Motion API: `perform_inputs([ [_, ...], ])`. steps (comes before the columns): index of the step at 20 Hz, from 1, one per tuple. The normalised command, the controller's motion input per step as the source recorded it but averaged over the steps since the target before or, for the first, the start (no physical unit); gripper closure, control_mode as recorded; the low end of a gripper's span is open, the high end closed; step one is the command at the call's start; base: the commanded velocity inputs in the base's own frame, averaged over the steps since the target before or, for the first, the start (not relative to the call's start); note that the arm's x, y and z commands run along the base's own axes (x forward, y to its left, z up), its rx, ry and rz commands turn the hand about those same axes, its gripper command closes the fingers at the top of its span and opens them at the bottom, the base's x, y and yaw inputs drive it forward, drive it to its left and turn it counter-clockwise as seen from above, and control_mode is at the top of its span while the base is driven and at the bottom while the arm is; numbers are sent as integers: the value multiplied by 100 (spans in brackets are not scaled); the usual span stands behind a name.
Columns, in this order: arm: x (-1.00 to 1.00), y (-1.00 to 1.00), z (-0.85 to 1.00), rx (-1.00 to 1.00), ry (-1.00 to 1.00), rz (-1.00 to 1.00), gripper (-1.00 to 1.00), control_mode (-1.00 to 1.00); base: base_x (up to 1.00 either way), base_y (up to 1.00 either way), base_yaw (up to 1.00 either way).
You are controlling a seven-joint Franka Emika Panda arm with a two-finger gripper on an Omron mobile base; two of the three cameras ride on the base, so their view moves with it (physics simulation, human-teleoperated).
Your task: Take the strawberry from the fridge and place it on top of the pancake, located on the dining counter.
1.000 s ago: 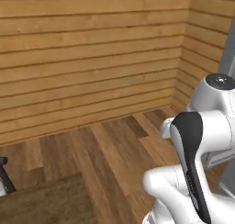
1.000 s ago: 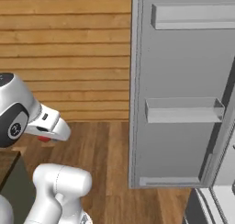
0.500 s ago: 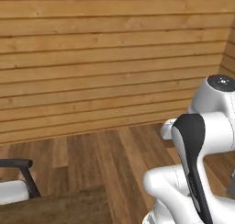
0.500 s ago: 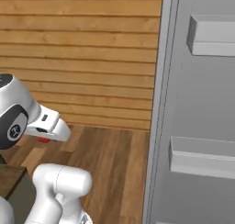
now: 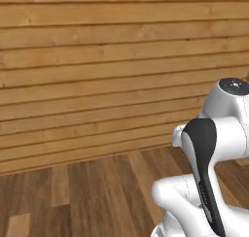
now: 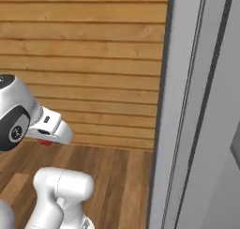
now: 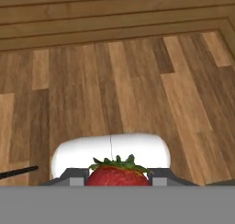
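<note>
1. In the hand view I see the strawberry (image 7: pixel 118 172) pinched at six o'clock, so I read the end effector (image 7: pixel 118 178) as closed on the fruit, its green crown up.
2. The fridge (image 6: pixel 197 129) stands at three o'clock in the right base view, door edge toward me; the plank wall (image 5: pixel 97 71) sits at twelve o'clock.
3. The step in hand, I judge, is carrying the fruit to the pancake. I have no sight of that worktop, so I turn the base gently.
4. I keep the grip steady and the arm tucked over the wooden floor (image 7: pixel 114 90); a jolt could shake a small, soft fruit loose.
</note>
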Motion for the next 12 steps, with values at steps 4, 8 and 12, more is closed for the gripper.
perform_inputs([
  [4, 0, 0, 0, 0, 0, 0, 100, 100, 100, 41, -1],
  [8, 0, 0, 0, 0, 0, 0, 100, 100, 100, 51, 34],
  [12, 0, 0, 0, 0, 0, 0, 100, 100, 100, 40, 50],
])
